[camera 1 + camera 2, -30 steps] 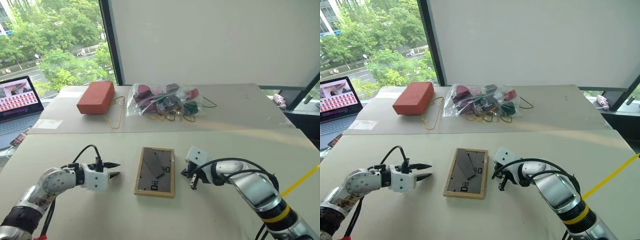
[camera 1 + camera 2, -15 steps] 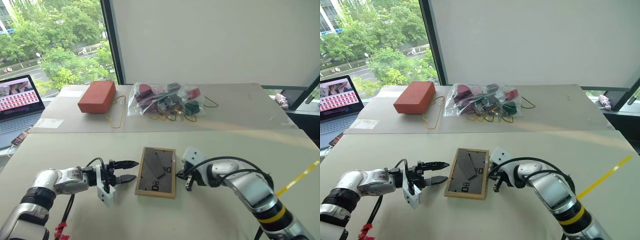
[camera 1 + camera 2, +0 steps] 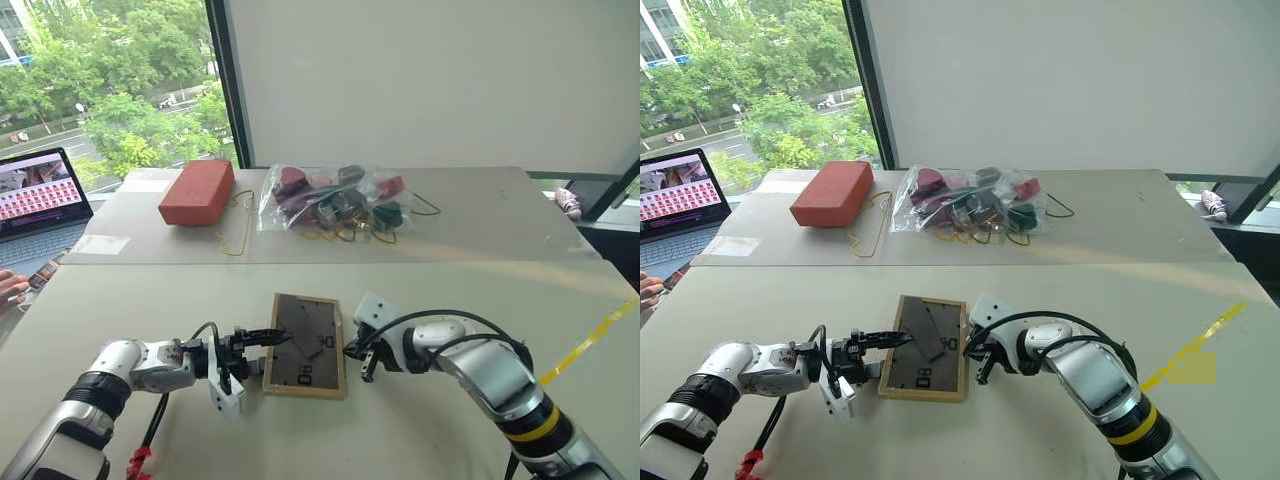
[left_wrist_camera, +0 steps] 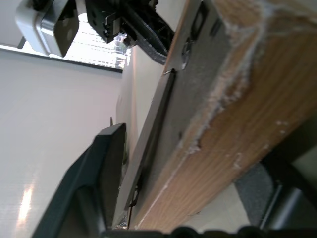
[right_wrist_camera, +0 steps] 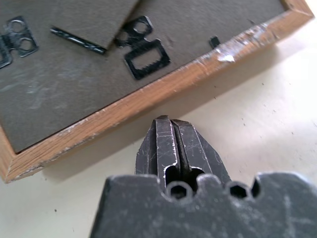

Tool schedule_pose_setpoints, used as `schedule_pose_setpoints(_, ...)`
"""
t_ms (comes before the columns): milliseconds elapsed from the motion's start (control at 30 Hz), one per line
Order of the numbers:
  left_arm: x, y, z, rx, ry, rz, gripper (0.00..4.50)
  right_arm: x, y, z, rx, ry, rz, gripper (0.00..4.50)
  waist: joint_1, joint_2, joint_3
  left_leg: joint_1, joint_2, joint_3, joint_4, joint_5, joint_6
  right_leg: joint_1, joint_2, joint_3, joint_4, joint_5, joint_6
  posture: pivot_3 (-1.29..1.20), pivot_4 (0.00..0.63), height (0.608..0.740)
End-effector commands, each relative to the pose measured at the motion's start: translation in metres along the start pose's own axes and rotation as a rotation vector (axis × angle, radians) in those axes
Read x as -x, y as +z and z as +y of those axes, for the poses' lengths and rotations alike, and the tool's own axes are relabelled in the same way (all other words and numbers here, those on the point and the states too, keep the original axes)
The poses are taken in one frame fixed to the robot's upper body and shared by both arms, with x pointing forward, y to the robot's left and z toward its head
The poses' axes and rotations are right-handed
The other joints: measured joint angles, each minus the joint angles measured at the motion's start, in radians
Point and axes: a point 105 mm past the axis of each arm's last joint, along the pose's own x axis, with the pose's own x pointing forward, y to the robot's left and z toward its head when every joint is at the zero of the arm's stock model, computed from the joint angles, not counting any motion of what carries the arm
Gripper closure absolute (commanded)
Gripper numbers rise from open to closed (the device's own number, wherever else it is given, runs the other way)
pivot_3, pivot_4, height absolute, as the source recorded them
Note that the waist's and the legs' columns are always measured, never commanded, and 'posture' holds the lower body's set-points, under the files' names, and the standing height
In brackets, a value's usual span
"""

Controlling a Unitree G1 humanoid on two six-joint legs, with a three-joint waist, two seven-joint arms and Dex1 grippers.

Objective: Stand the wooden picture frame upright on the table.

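- The left pincer (image 3: 268,345) has come in from well to the left of the picture frame (image 3: 306,346) and now straddles its left edge, one finger over the dark back panel and one under the wood, jaws part open around the rim
- In the left wrist view the wooden edge sits between the two fingers (image 4: 106,163); whether they already press on it cannot be told, so this looks like a grip about to be taken, not one made
- The right pincer (image 3: 980,362) is shut tight and holds nothing; it has slid a little toward the frame and its closed tip now rests on the table just beside the frame's right edge, with a thin gap showing in the right wrist view (image 5: 171,144)
- The frame lies flat, back side up, on the near part of the table (image 3: 430,440), its hinged stand (image 3: 923,334) folded against the panel
- My reading: the right tip serves as a stop while the left lifts the edge; the frame is not yet raised, so the standing is all to come
- The red brick (image 3: 197,192) and the bag of bits (image 3: 335,198) lie well apart at the far side
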Motion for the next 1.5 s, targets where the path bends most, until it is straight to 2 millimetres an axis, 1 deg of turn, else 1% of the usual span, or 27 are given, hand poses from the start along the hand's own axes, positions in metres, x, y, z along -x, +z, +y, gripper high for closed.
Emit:
schedule_pose_setpoints(33, 0.006, 0.01, -0.021, 0.052, -0.083, -0.021, 3.01, 0.008, 0.004, -0.012, 0.007, -0.045, -0.023, 4.5, -0.001, 0.0, 0.0, 0.0, 0.0, 0.0, 0.0, 0.0, 0.0, 0.0, 0.0, 0.0, 0.0, 0.0, 0.0, 0.0, 0.15, 0.74)
schedule_pose_setpoints(67, 0.007, 0.009, -0.021, 0.054, -0.084, -0.019, 3.31, 0.01, 0.004, -0.015, 0.006, -0.054, -0.023, 4.5, -0.001, 0.0, 0.0, 0.0, 0.0, 0.0, 0.0, 0.0, 0.0, 0.0, 0.0, 0.0, 0.0, 0.0, 0.0, 0.0, 0.15, 0.74)
schedule_pose_setpoints(133, 0.007, 0.009, -0.022, 0.056, -0.088, -0.015, 3.37, 0.015, 0.003, -0.024, 0.003, -0.084, -0.02, 4.5, -0.001, 0.0, 0.0, 0.0, 0.0, 0.0, 0.0, 0.0, 0.0, 0.0, 0.0, 0.0, 0.0, 0.0, 0.0, 0.0, 0.15, 0.74)
schedule_pose_setpoints(200, 0.008, 0.009, -0.024, 0.053, -0.096, -0.012, 3.37, 0.03, 0.002, -0.046, -0.009, -0.154, -0.021, 4.5, 0.0, 0.0, 0.0, 0.0, 0.0, 0.0, 0.0, 0.0, 0.0, 0.0, 0.0, 0.0, 0.0, 0.0, 0.0, 0.0, 0.15, 0.74)
schedule_pose_setpoints(233, 0.008, 0.009, -0.024, 0.053, -0.097, -0.012, 3.37, 0.035, 0.002, -0.053, -0.013, -0.178, -0.022, 4.5, 0.0, 0.0, 0.0, 0.0, 0.0, 0.0, 0.0, 0.0, 0.0, 0.0, 0.0, 0.0, 0.0, 0.0, 0.0, 0.0, 0.15, 0.74)
schedule_pose_setpoints(267, 0.007, 0.009, -0.024, 0.052, -0.097, -0.009, 3.37, 0.043, 0.009, -0.065, -0.022, -0.214, -0.047, 4.5, 0.0, 0.0, 0.0, 0.0, 0.0, 0.0, 0.0, 0.0, 0.0, 0.0, 0.0, 0.0, 0.0, 0.0, 0.0, 0.0, 0.15, 0.74)
schedule_pose_setpoints(300, 0.007, 0.009, -0.024, 0.052, -0.094, -0.007, 3.37, 0.048, 0.017, -0.071, -0.03, -0.233, -0.079, 4.5, -0.002, 0.0, 0.0, 0.0, 0.0, 0.0, 0.0, 0.0, 0.0, 0.0, 0.0, 0.0, 0.0, 0.0, 0.0, 0.0, 0.15, 0.74)
schedule_pose_setpoints(333, 0.007, 0.008, -0.024, 0.053, -0.086, -0.002, 3.37, 0.052, 0.029, -0.075, -0.044, -0.23, -0.13, 4.5, -0.004, 0.0, 0.0, 0.0, 0.0, 0.0, 0.0, 0.0, 0.0, 0.0, 0.0, 0.0, 0.0, 0.0, 0.0, 0.0, 0.15, 0.74)
schedule_pose_setpoints(367, 0.007, 0.008, -0.023, 0.054, -0.08, 0.001, 3.37, 0.054, 0.037, -0.076, -0.054, -0.223, -0.165, 4.5, -0.007, 0.0, 0.0, 0.0, 0.0, 0.0, 0.0, 0.0, 0.0, 0.0, 0.0, 0.0, 0.0, 0.0, 0.0, 0.0, 0.15, 0.74)
schedule_pose_setpoints(400, 0.006, 0.007, -0.023, 0.053, -0.075, 0.005, 3.37, 0.053, 0.049, -0.074, -0.074, -0.195, -0.21, 4.2, -0.009, 0.0, 0.0, 0.001, 0.0, 0.0, 0.0, 0.0, 0.0, 0.0, 0.0, 0.0, 0.0, 0.0, 0.0, 0.0, 0.15, 0.74)
schedule_pose_setpoints(433, 0.005, 0.007, -0.022, 0.057, -0.067, 0.007, 3.37, 0.05, 0.062, -0.068, -0.086, -0.143, -0.257, 3.89, -0.011, 0.0, 0.0, 0.001, 0.0, 0.0, 0.0, 0.0, 0.0, 0.0, 0.0, 0.0, 0.001, 0.0, 0.0, 0.0, 0.15, 0.74)
schedule_pose_setpoints(500, 0.004, 0.007, -0.022, 0.06, -0.063, 0.009, 3.37, 0.043, 0.082, -0.053, -0.13, -0.024, -0.319, 3.32, -0.014, 0.0, 0.0, 0.001, 0.0, 0.0, 0.0, 0.0, 0.0, 0.0, 0.0, 0.0, 0.001, 0.0, 0.0, 0.0, 0.15, 0.74)
schedule_pose_setpoints(533, 0.004, 0.008, -0.022, 0.065, -0.056, 0.006, 3.37, 0.039, 0.091, -0.044, -0.183, 0.062, -0.348, 3.0, -0.015, 0.001, 0.0, 0.001, 0.0, 0.0, 0.0, 0.0, 0.0, 0.0, 0.0, 0.0, 0.002, 0.0, 0.0, 0.0, 0.15, 0.74)
schedule_pose_setpoints(567, 0.003, 0.008, -0.021, 0.066, -0.051, 0.005, 3.37, 0.034, 0.098, -0.036, -0.213, 0.126, -0.36, 2.64, -0.016, 0.001, 0.0, 0.001, 0.0, 0.0, 0.0, 0.0, 0.0, 0.0, 0.0, 0.0, 0.002, 0.0, 0.0, 0.0, 0.15, 0.74)
schedule_pose_setpoints(633, 0.002, 0.009, -0.02, 0.065, -0.05, 0.003, 3.37, 0.026, 0.103, -0.024, -0.221, 0.206, -0.341, 1.95, -0.015, 0.001, 0.0, 0.001, 0.0, 0.0, 0.0, 0.0, 0.0, -0.001, 0.0, 0.0, 0.01, 0.0, 0.0, 0.0, 0.15, 0.74)
schedule_pose_setpoints(667, 0.002, 0.009, -0.02, 0.064, -0.049, 0.001, 3.37, 0.021, 0.106, -0.019, -0.224, 0.247, -0.333, 1.68, -0.014, 0.001, 0.0, 0.0, -0.001, -0.001, 0.0, 0.0, 0.0, -0.001, 0.0, 0.0, 0.01, 0.0, 0.0, 0.0, 0.15, 0.74)
schedule_pose_setpoints(733, 0.002, 0.01, -0.02, 0.061, -0.05, -0.003, 3.37, 0.01, 0.11, -0.012, -0.247, 0.306, -0.314, 0.92, -0.016, 0.001, 0.0, 0.0, -0.001, -0.001, 0.0, 0.0, 0.0, -0.002, -0.001, 0.0, 0.01, 0.0, 0.0, 0.0, 0.15, 0.74)
schedule_pose_setpoints(767, 0.001, 0.011, -0.02, 0.059, -0.049, -0.005, 3.37, 0.005, 0.11, -0.009, -0.254, 0.333, -0.298, 0.53, -0.018, 0.001, 0.0, 0.0, -0.001, -0.001, 0.0, 0.0, 0.0, -0.002, -0.001, 0.0, 0.01, 0.0, 0.0, 0.0, 0.15, 0.74)
schedule_pose_setpoints(833, 0.001, 0.011, -0.019, 0.057, -0.045, -0.005, 3.37, -0.006, 0.104, -0.007, -0.248, 0.35, -0.251, 0.05, -0.019, 0.001, -0.001, 0.0, -0.001, -0.001, 0.0, 0.0, -0.001, -0.003, -0.001, 0.0, 0.012, 0.0, 0.0, 0.0, 0.15, 0.74)
schedule_pose_setpoints(967, -0.001, 0.011, -0.017, 0.053, -0.035, -0.006, 3.37, -0.017, 0.092, -0.007, -0.245, 0.376, -0.189, 0.05, -0.018, 0.002, -0.001, 0.0, -0.001, -0.001, 0.0, 0.001, -0.001, -0.003, -0.001, 0.0, 0.012, 0.0, 0.0, 0.0, 0.15, 0.74)
schedule_pose_setpoints(1067, -0.002, 0.011, -0.016, 0.053, -0.029, -0.002, 3.37, -0.025, 0.089, 0.004, -0.271, 0.469, -0.17, 0.05, -0.019, 0.002, -0.001, -0.002, -0.002, -0.001, 0.0, 0.001, -0.002, -0.006, -0.001, 0.0, 0.013, 0.0, 0.0, 0.0, 0.15, 0.74)
schedule_pose_setpoints(1100, -0.002, 0.011, -0.016, 0.053, -0.028, -0.004, 3.37, -0.029, 0.088, 0.005, -0.285, 0.481, -0.167, 0.05, -0.02, 0.002, -0.001, -0.002, -0.002, -0.001, 0.0, 0.001, -0.002, -0.007, -0.001, 0.0, 0.013, 0.0, 0.0, 0.0, 0.15, 0.74)
schedule_pose_setpoints(1200, -0.004, 0.013, -0.015, 0.057, -0.022, -0.008, 3.37, -0.037, 0.085, 0.001, -0.302, 0.471, -0.162, 0.05, -0.021, 0.002, -0.001, -0.003, -0.002, 0.0, 0.0, 0.002, -0.002, -0.009, -0.001, 0.0, 0.015, 0.0, 0.0, 0.0, 0.15, 0.74)
schedule_pose_setpoints(1367, -0.004, 0.013, -0.015, 0.064, -0.019, -0.003, 3.37, -0.032, 0.092, 0.01, -0.3, 0.534, -0.187, 0.05, -0.021, 0.003, -0.003, -0.006, -0.002, 0.0, 0.002, 0.002, -0.004, -0.013, -0.002, 0.0, 0.017, 0.0, 0.0, 0.0, 0.15, 0.74)
schedule_pose_setpoints(1433, -0.005, 0.013, -0.015, 0.064, -0.02, 0.0, 3.37, -0.022, 0.102, 0.017, -0.29, 0.582, -0.231, 0.05, -0.021, 0.003, -0.003, -0.007, -0.002, 0.0, 0.002, 0.002, -0.004, -0.014, -0.002, 0.0, 0.017, 0.0, 0.0, 0.0, 0.15, 0.74)
schedule_pose_setpoints(1500, -0.006, 0.012, -0.016, 0.065, -0.023, 0.003, 3.37, -0.011, 0.111, 0.019, -0.279, 0.604, -0.274, 0.05, -0.021, 0.003, -0.003, -0.007, -0.002, 0.0, 0.002, 0.002, -0.004, -0.014, -0.002, 0.0, 0.017, 0.0, 0.0, 0.0, 0.15, 0.74)
